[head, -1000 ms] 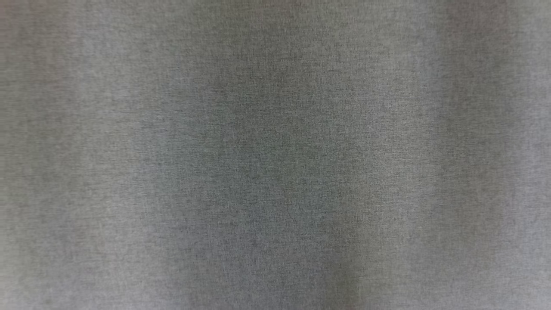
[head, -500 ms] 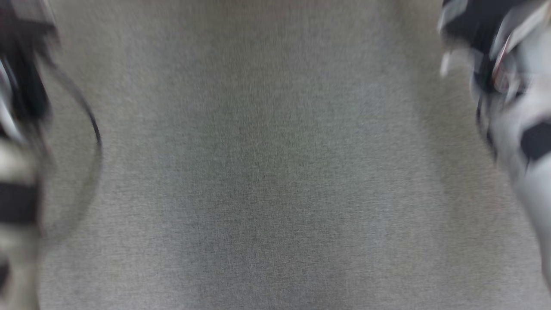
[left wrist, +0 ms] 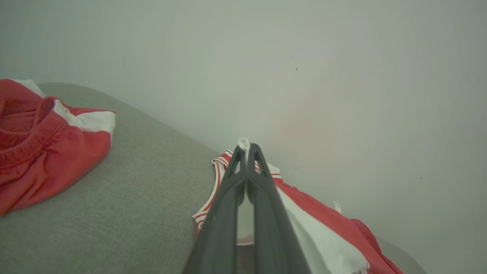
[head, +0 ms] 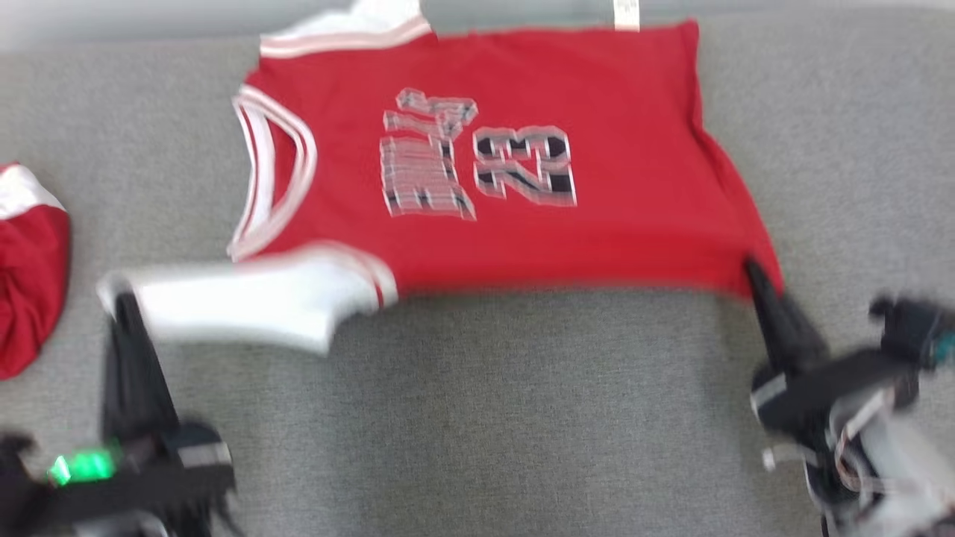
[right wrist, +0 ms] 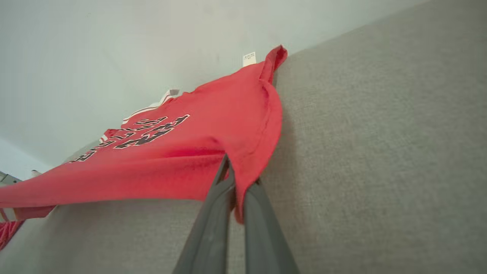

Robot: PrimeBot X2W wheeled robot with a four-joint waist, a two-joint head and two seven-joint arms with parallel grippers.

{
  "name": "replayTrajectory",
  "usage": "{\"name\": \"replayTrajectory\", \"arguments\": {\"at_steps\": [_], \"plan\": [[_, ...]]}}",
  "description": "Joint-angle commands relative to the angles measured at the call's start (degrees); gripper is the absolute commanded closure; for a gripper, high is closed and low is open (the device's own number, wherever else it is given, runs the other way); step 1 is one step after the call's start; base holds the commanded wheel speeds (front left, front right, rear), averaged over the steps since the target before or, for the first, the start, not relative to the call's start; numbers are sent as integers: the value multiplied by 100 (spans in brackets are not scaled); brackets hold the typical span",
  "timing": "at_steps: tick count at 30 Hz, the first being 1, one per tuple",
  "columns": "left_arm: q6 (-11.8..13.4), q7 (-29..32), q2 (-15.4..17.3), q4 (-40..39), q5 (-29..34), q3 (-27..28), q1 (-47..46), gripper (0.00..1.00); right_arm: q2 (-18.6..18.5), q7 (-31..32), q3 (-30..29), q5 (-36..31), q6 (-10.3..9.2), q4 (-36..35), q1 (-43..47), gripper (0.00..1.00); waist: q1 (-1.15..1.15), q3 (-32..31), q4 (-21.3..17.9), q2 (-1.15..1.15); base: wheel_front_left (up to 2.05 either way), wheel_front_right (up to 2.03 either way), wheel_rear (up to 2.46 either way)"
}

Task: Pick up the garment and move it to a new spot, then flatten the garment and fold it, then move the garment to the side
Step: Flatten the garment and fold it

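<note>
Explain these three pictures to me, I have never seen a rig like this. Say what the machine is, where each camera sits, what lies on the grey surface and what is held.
This is a two-armed robot working over a grey fabric surface. The wide picture comes from a camera on its head, looking down; it is blurred. The other two come from cameras on its wrists, each looking along that arm's own two dark fingers. A red jersey with white trim and a printed number lies spread out beside a pale wall. The left claw is shut on the jersey's white part, and the right claw is shut on a red hem corner. A second red and white garment lies bunched, apart, at the robot's left.
</note>
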Motion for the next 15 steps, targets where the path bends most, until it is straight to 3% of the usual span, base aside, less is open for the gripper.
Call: {"name": "replayTrajectory", "arguments": {"at_steps": [1, 8, 15], "plan": [[23, -18, -114, -20, 26, 72, 303, 100, 9, 5, -146, -49, -14, -47, 260, 100, 2, -216, 13, 2, 0, 0, 0], [-217, -18, -633, 153, 152, 58, 1346, 100, 111, 308, -589, -448, -14, -309, 1378, 100, 2, -545, 131, 2, 0, 0, 0], [-361, -17, -823, 479, 299, -100, 1834, 100, 234, 758, -1136, -1000, -15, -587, 2208, 100, 2, -905, 243, 2, 0, 0, 0]]}}
